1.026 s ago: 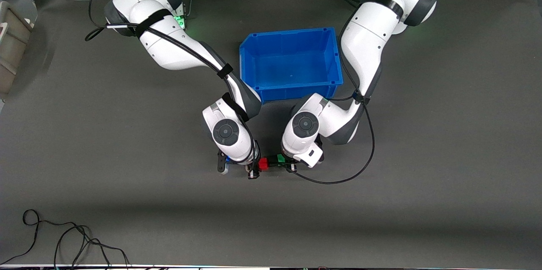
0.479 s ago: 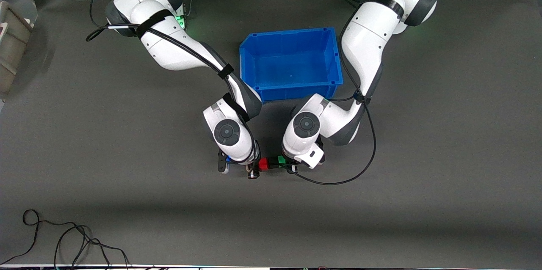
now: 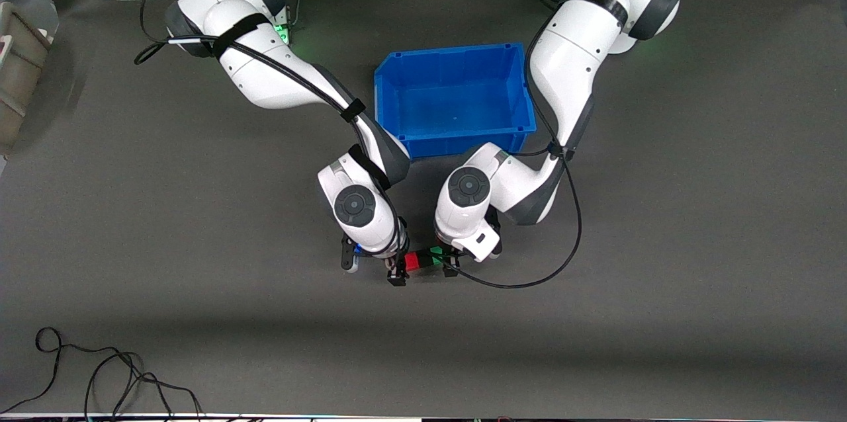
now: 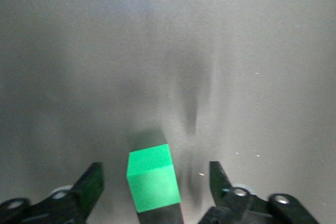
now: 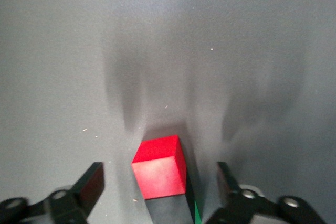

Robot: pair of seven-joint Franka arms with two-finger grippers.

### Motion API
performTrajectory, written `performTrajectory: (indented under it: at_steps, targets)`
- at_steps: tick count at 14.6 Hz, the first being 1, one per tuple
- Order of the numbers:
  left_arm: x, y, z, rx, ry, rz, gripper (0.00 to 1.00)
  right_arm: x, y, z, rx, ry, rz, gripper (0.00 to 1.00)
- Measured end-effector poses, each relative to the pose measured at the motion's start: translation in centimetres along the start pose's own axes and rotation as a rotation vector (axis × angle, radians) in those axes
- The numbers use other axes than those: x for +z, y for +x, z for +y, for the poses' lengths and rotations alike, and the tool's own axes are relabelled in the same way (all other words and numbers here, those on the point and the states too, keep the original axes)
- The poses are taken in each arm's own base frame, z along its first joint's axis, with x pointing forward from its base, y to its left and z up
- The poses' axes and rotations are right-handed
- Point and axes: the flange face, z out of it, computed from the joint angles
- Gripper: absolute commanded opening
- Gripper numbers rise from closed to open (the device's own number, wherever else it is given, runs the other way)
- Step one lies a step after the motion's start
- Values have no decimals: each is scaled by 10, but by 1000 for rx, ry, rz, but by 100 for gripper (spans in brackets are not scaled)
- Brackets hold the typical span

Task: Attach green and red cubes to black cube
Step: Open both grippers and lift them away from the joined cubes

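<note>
Front view showing red cube [image 3: 412, 262], black cube [image 3: 425, 258] and green cube [image 3: 437, 252] sitting in a touching row on the worktop [image 3: 662, 243] nearer the camera than the blue bin [image 3: 456, 98], left gripper [image 4: 157, 192] hanging spread wide around the green cube, right gripper [image 5: 157, 190] hanging spread wide around the red cube.

Green cube [image 4: 153, 180], red cube [image 5: 159, 167], blue bin [image 3: 454, 96]

Both arms [image 3: 569, 65] were glossy white with dark grey joint bands, black cables strapped along them (a green light glowed at one base).
</note>
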Motion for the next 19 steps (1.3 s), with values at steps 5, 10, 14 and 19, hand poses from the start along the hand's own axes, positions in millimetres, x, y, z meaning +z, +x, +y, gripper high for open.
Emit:
performTrajectory:
  at_steps: [5, 10, 14, 19]
  targets:
    - [-45, 46, 48, 149, -5, 62, 100, -103, 32, -31, -76, -81, 1, 100]
    - [-115, 147, 97, 309, 109, 140, 100, -285, 105, -33, -395, -188, -48, 100]
    - [-182, 242, 108, 505, 141, 144, 100, -388, 183, -7, -707, -290, -73, 100]
    - [-255, 314, 89, 774, 156, 134, 100, -441, 286, 5, -1113, -333, -132, 100]
